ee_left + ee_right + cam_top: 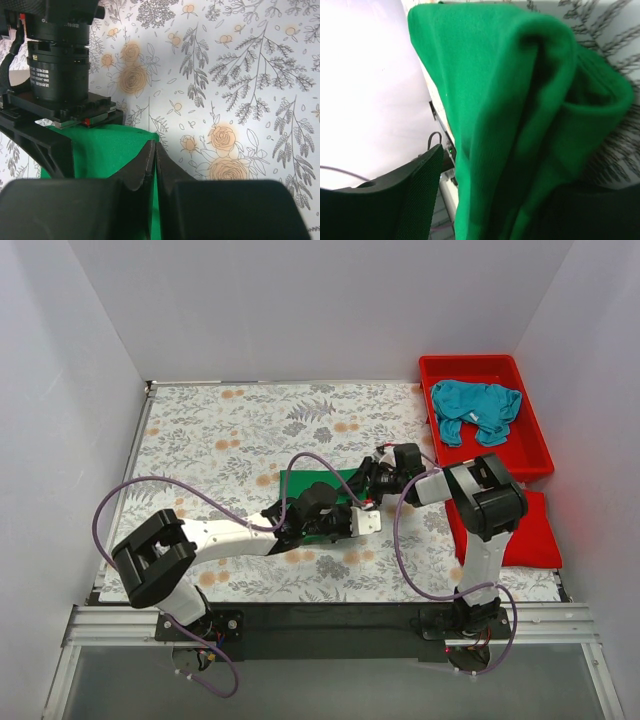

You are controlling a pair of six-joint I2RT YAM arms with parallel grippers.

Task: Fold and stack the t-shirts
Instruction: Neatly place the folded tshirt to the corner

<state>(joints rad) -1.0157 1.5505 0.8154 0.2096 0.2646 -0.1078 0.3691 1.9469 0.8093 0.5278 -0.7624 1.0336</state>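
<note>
**Both grippers on the green shirt at mid-bench, teal shirt waiting in the tub**

Both arms are bolted at the near edge of the bench (220,430) and reach inward to meet near its middle.

The left gripper (154,150) is the nearer one. Its fingers are pressed together, and a sliver of green shows in the seam between them. I judge from this that it pinches a thin layer at the near side of the green t-shirt (312,483). The hold is raised well above the bench, probably to keep that edge up while the other side is worked.

The shirt lies as a compact, partly folded rectangle in the middle of the bench, partly hidden under both wrists.

Just beyond it, the right gripper (368,483) reaches in from the right edge. In its wrist view a thick, doubled fold of green fills the gap between its fingers (422,195). The fingers are still open and closing on that bunch, with the cloth draping down between them. Raising the fold once gripped would let it be carried over and laid on the held part.

A flat red sheet (535,530) lies along the right edge, beside the right arm.

At the far right corner stands the red tub (470,362). The teal t-shirt (475,410) sits crumpled inside it, unfolded and well apart from both grippers. By my reading, the folding of the first shirt is not yet finished and nothing is stacked.
</note>
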